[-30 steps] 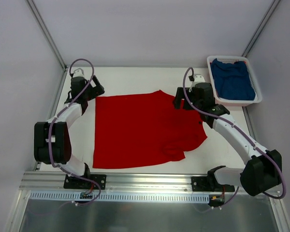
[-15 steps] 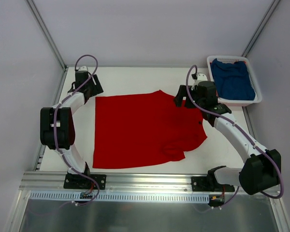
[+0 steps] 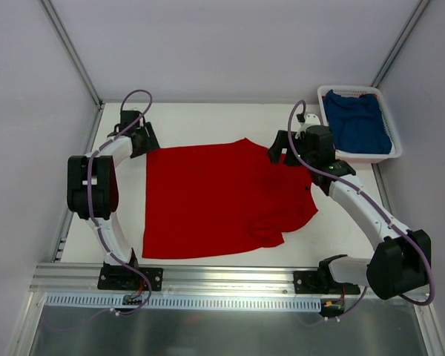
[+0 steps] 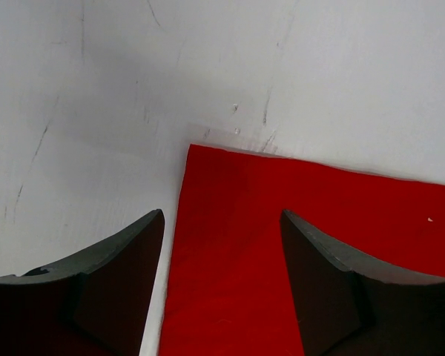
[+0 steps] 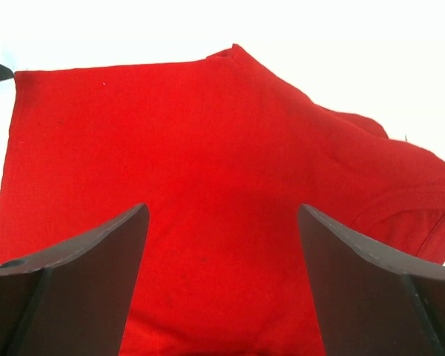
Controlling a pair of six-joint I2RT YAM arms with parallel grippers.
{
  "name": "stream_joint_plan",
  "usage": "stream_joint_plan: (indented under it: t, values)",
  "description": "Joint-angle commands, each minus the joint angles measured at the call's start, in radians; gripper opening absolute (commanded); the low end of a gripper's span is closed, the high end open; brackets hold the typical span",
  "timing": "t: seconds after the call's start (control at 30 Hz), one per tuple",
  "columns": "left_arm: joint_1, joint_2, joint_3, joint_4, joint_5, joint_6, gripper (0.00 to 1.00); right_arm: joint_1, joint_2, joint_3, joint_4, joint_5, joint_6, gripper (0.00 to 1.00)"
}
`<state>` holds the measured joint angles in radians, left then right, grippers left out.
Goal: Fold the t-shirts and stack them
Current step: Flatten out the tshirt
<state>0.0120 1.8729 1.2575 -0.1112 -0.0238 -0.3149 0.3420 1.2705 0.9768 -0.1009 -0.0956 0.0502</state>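
Since the red t-shirt [image 3: 222, 200] lies flat, your partly open left gripper [image 4: 222, 215] and open right gripper [image 5: 222, 211] sit over its far edge, presumably lining up a fold.

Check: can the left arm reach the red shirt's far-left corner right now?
Probably yes. The partly open left tool sits right at that corner of the red shirt, with only bare table around it.

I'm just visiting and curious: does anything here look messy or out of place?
The red t-shirt lies mostly flat, but its right side is rumpled and folded over near the front. The blue t-shirt sits crumpled in the basket. Nothing looks damaged.
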Motion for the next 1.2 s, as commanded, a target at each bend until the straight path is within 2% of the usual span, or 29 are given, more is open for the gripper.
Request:
stream_joint_plan:
  t: [0.0,0.1,0.37,0.5,0.63,0.9,1.17]
  values:
    - [-0.006,0.015,0.046,-0.054,0.021,-0.006,0.64,-0.012,-0.037,-0.010,0.047,-0.029,0.022,0.85]
    - [-0.006,0.045,0.092,-0.090,0.021,-0.001,0.60,-0.014,-0.045,-0.015,0.050,-0.035,0.026,0.85]
    - [-0.007,0.121,0.180,-0.175,0.050,0.003,0.59,-0.021,-0.063,-0.024,0.052,-0.042,0.030,0.85]
    - [-0.007,0.161,0.243,-0.214,0.064,0.013,0.45,-0.035,-0.063,-0.029,0.052,-0.049,0.028,0.85]
    - [-0.007,0.186,0.270,-0.237,0.064,0.020,0.49,-0.052,-0.066,-0.035,0.050,-0.065,0.037,0.85]
    - [-0.007,0.215,0.303,-0.272,0.071,0.025,0.48,-0.098,-0.031,-0.038,0.050,-0.082,0.046,0.85]
    - [-0.007,0.216,0.306,-0.285,0.081,0.027,0.31,-0.198,0.148,0.055,0.059,-0.190,0.059,0.85]
